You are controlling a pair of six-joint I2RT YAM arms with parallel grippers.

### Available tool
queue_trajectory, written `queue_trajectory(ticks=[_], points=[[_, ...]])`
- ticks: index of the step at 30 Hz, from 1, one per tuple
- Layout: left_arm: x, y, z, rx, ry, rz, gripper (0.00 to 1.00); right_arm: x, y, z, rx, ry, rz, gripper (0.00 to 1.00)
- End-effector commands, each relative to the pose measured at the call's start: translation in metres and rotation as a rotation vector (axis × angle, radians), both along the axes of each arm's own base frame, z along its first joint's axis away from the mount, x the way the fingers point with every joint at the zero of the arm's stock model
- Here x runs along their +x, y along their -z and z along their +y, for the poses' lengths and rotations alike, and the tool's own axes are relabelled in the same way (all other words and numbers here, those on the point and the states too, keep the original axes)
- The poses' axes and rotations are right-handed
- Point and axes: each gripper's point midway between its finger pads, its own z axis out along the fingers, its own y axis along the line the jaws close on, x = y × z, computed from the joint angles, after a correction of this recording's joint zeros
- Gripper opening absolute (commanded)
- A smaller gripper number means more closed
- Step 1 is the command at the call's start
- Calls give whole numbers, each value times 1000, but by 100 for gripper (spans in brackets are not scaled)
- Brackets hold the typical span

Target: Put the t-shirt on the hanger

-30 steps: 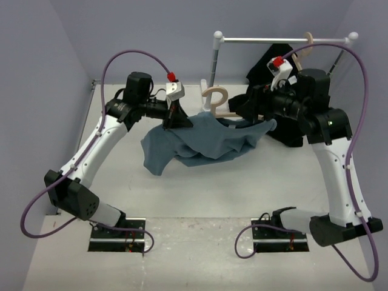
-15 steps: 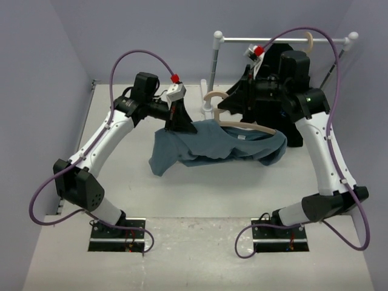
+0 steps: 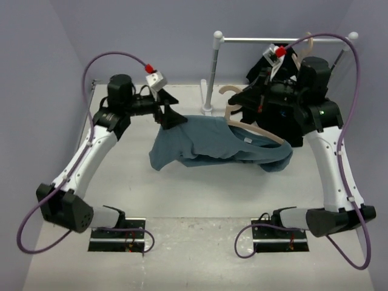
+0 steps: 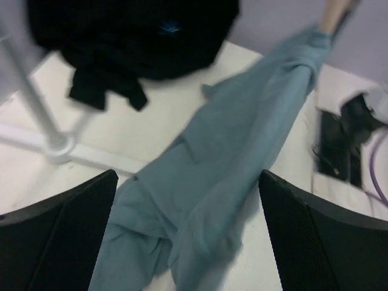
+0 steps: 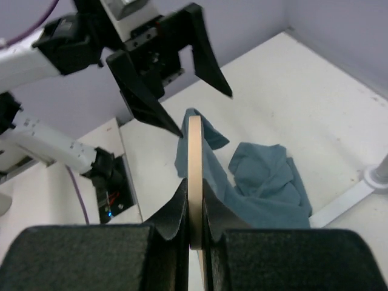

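Note:
The slate-blue t-shirt [image 3: 206, 144] hangs from the beige hanger [image 3: 262, 131], with one hanger arm threaded inside it. Its left end trails down to the table. My right gripper [image 3: 244, 104] is shut on the hanger near its neck, below the hook [image 3: 227, 91]. In the right wrist view the hanger [image 5: 194, 151] stands edge-on, pinched between the right gripper's [image 5: 194, 185] jaws, with the t-shirt [image 5: 267, 182] below. My left gripper [image 3: 167, 114] is open just left of the t-shirt's upper edge. Its wrist view shows the left gripper [image 4: 188, 176] with wide jaws above the t-shirt [image 4: 212, 170], holding nothing.
A white clothes rack [image 3: 213, 70] stands at the back with a rail [image 3: 285, 40] across the top. A black garment [image 3: 290, 124] on a second beige hanger [image 3: 309, 41] hangs from it behind my right arm. The black garment [image 4: 133, 36] and the rack foot [image 4: 57, 144] show in the left wrist view.
The left gripper has opened, let go of the t-shirt and drawn back to the left. The right gripper has shut on the hanger and carried it right, the t-shirt following.

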Motion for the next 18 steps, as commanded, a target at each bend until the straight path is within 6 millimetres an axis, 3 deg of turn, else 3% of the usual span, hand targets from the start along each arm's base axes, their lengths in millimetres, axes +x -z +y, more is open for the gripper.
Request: queue_trajectory(ticks=[1,5,10,14,18], points=[[17,-88,72,-293,-521,-264,100,-24,-37,-29,51,138,-101,0],[-2,-70,94,-434,-632,-303,100,-40,-53,-40,57,181,-148,0],[-3,-31,72,-428,-496,-240,89,-51,-76,-46,55,207,-208,0],[-11,-10,57,-395,-380,-212,83,-48,-82,-50,54,229,-216,0],[-12,8,50,-364,-325,-176,54,-43,-83,-49,51,218,-203,0]])
